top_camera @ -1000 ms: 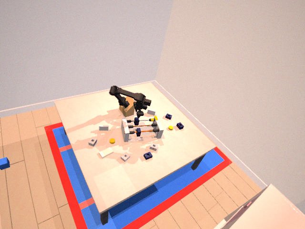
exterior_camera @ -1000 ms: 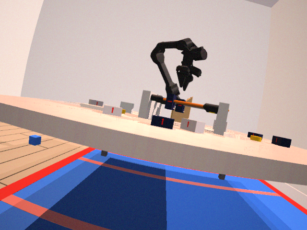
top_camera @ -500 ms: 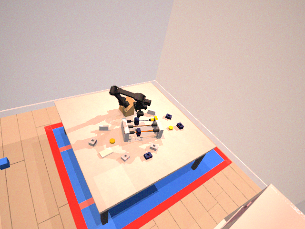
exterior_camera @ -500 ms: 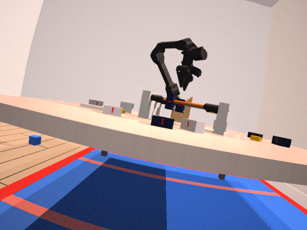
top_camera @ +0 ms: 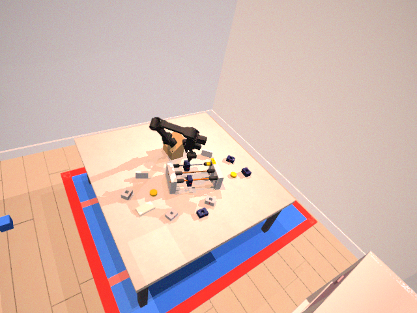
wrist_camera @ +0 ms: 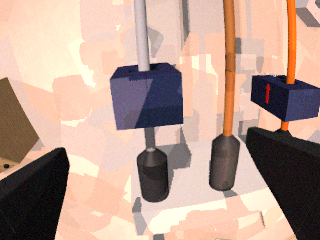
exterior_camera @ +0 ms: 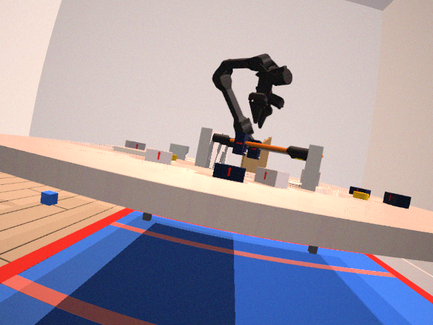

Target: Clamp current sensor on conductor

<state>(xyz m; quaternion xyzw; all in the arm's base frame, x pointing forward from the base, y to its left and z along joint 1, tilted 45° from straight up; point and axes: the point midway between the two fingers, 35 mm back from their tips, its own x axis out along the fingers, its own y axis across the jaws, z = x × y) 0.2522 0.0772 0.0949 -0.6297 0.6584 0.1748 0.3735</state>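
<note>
- Sensor (wrist_camera: 147, 95), navy block, sat clamped round the grey conductor (wrist_camera: 139, 16) in the rack (top_camera: 172, 183); wrist view showed no arrow on its visible faces.
- Second navy sensor (wrist_camera: 284, 98) sat on the far orange conductor (wrist_camera: 291, 23), red arrow readable on its face; the middle orange conductor (wrist_camera: 228, 47) was bare in the wrist view.
- No LOAD text legible in any view; a yellow piece (top_camera: 212, 161) sat at one end of the grey conductor, writing too small to tell.
- Gripper (exterior_camera: 260, 113) hung above the rack, fingers spread wide, holding nothing.
- Loose blocks on the table (top_camera: 235, 208): a navy block (exterior_camera: 229, 172) and a white block (exterior_camera: 271, 177), each with a red arrow; yellow disc (top_camera: 153, 192) beside the rack.
- Table top pale with pinkish patches, tan box (top_camera: 174, 148) at the arm base.
- Room: grey walls, wooden plank floor (top_camera: 30, 242), blue mat with red border (top_camera: 215, 269) under the table, blue cube (exterior_camera: 49, 197) on the floor.
</note>
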